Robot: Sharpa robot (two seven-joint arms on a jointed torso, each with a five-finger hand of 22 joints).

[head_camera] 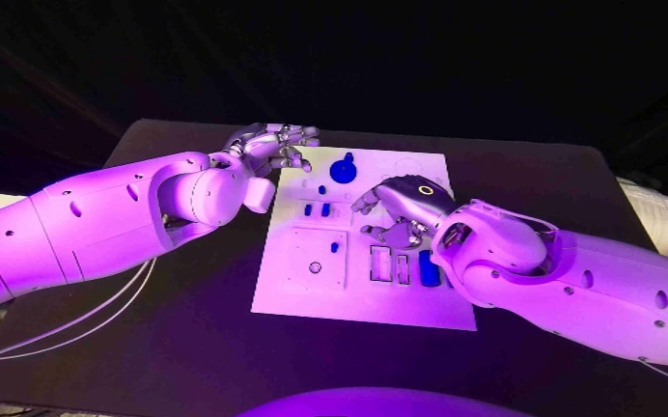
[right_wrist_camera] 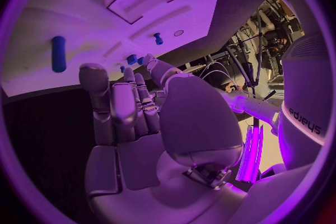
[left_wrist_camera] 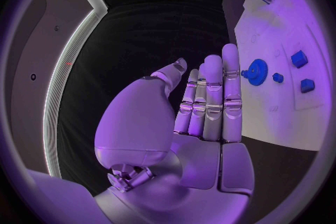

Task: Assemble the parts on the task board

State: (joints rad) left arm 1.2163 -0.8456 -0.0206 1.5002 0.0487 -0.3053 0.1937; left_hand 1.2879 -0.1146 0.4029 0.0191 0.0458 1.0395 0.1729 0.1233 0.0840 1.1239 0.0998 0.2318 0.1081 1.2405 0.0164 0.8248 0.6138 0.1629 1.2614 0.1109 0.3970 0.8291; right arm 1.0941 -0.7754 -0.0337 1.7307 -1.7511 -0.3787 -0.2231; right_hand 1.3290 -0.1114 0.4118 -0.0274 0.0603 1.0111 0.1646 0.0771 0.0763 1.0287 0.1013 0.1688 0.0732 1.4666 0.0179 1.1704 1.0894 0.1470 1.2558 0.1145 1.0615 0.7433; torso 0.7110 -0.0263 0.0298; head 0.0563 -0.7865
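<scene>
Both hands are empty. Left hand (head_camera: 273, 147) hangs at the far left corner of the task board (head_camera: 418, 301), fingers straight and side by side in its wrist view, touching nothing. Right hand (head_camera: 401, 207) hovers over the middle of the board with its fingers curled loosely downward; the right wrist view shows its palm bare and nothing between the fingers.

By size, the board comes first: a white plate at the centre of the black table (head_camera: 557, 166), with a raised square block (head_camera: 315, 260) at its near left and a row of rectangular recesses (head_camera: 380, 264) just to the block's right. Next is the blue gear (head_camera: 344, 167) near the far edge, just right of the left hand. Then a long blue peg (head_camera: 428, 267) lies among the recesses, close under the right wrist. Smallest are the two little blue blocks (head_camera: 319, 210) left of the right hand, and a tiny blue piece (head_camera: 321, 188) beyond them.

Judging by this, no part is picked up yet and the step in hand is choosing and reaching. The right hand sits nearest the small blocks; its next move calls for lowering and a fine pinch on one, without nudging its neighbour.
</scene>
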